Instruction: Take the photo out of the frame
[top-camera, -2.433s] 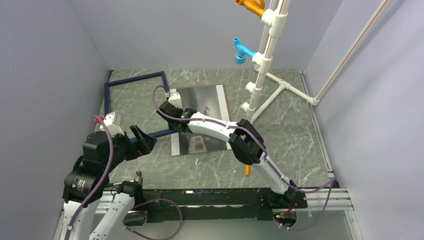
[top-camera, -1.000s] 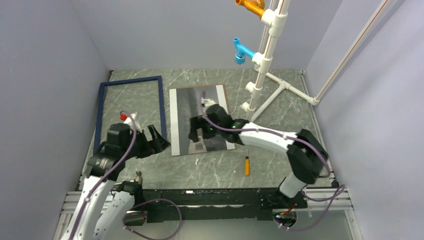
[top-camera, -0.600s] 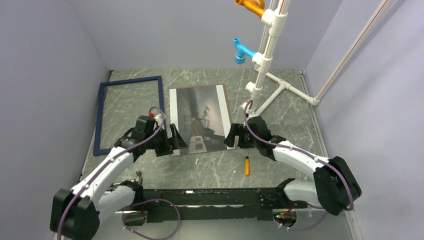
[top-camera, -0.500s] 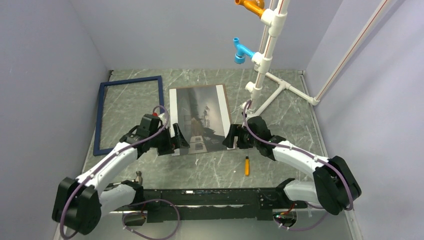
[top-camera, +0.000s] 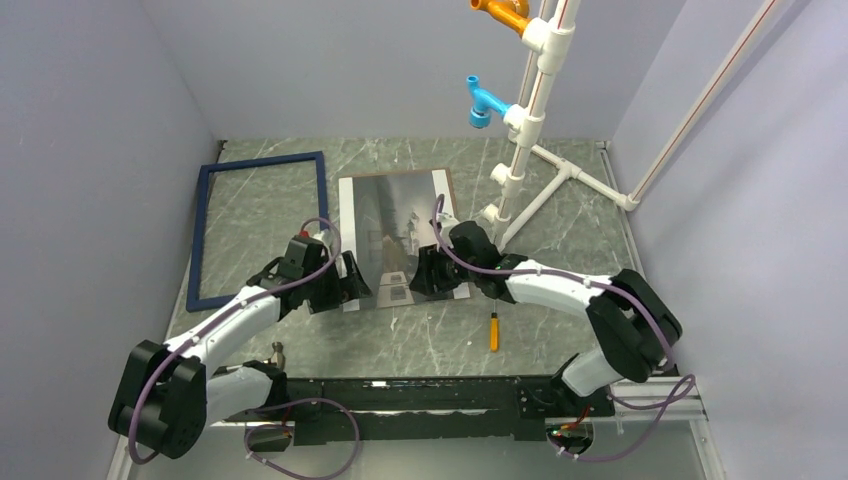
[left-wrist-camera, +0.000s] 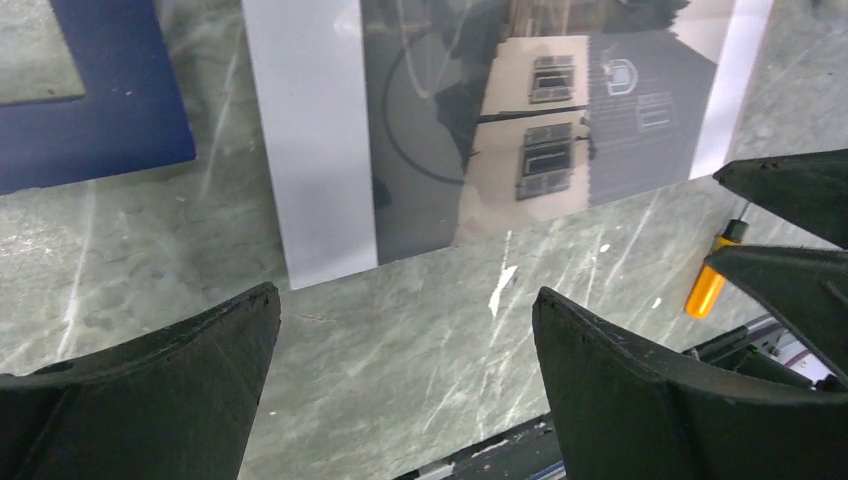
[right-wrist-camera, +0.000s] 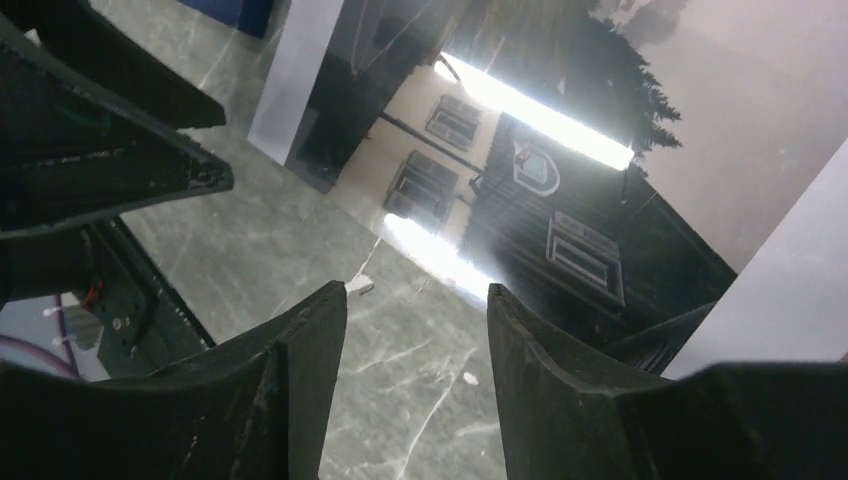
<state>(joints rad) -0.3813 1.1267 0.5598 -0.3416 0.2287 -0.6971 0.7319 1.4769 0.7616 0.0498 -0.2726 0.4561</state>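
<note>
Hard-to-see stuff first. From the top camera the right claw (top-camera: 425, 276) sits over the near edge of the photo (top-camera: 398, 215), so that stretch of print is covered. Glare also washes out a few strips of the picture. The left wrist cam only catches one corner of the frame (left-wrist-camera: 105, 110), and the right wrist cam crops the photo (right-wrist-camera: 610, 140) at its borders. Can't tell if either claw actually touches the print.

Versus half a second ago, the right claw has slid in from off the photo's near right corner to over its near edge. The left claw (top-camera: 350, 287) has barely budged, and the photo and frame (top-camera: 262, 161) haven't moved.

The left claw is spread wide and the right one about half open, with nothing between the fingers. The photo lies flat on the tabletop (left-wrist-camera: 420, 330), its near left corner just ahead of the left claw (left-wrist-camera: 405, 300). For the right claw (right-wrist-camera: 415, 295), the near edge runs just ahead of the fingertips. The frame lies flat off to the left claw's left, beside the photo with a strip of tabletop between them. An orange-handled screwdriver (top-camera: 493, 331) lies near the right claw, off the photo.
</note>
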